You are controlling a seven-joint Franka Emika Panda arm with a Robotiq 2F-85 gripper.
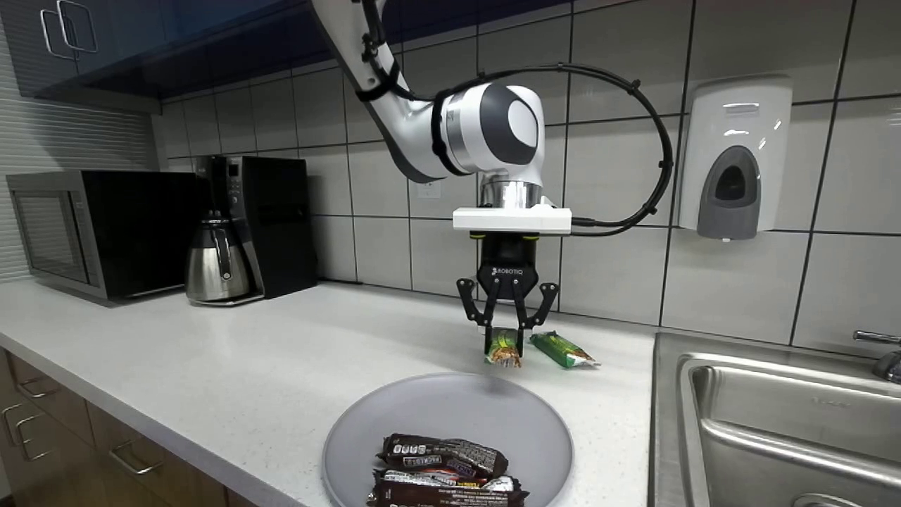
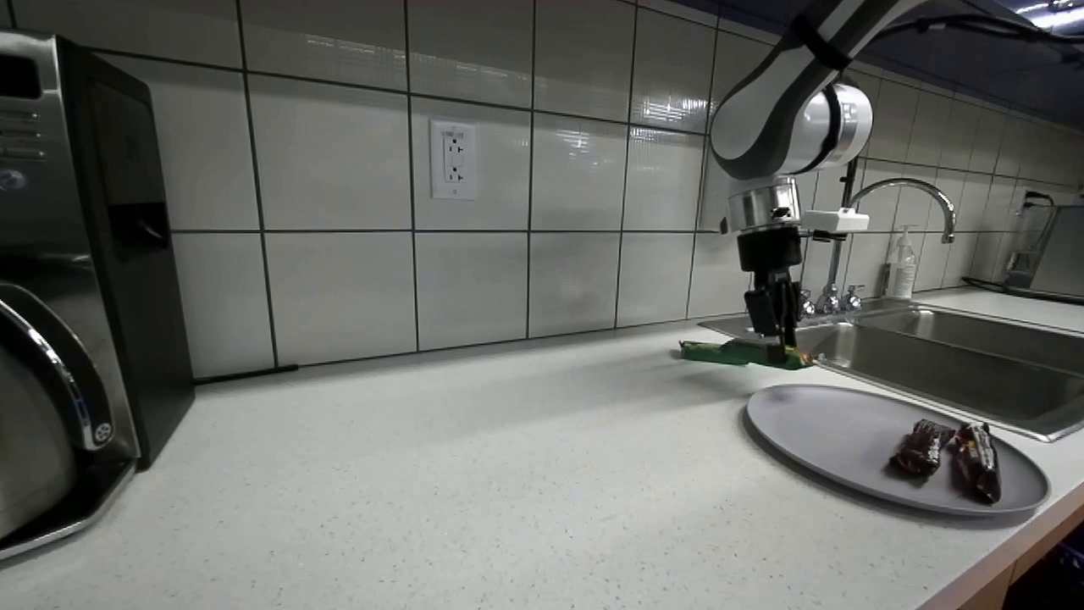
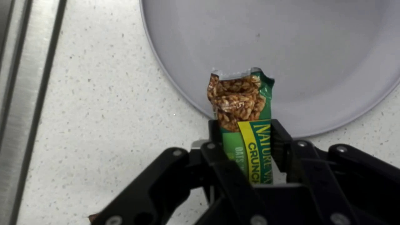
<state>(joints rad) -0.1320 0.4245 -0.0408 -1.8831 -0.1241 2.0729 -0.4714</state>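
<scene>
End effector (image 3: 246,132), partly closed, grips granola bar (image 3: 243,123).

claw (image 1: 504,343): black | snack bar (image 3: 243,140): green, yellow band, brown oat print | plate (image 3: 281,53): lavender-grey | counter (image 3: 109,125): white, grey-speckled

In an exterior view we face the off-white tiled wall (image 1: 619,274) over the nearby round grey plate (image 1: 457,401). In an exterior view we look along that wall from beside the black-and-steel coffee maker (image 2: 123,169). In the wrist view (our closest) we look down; all three share the plate.
</scene>
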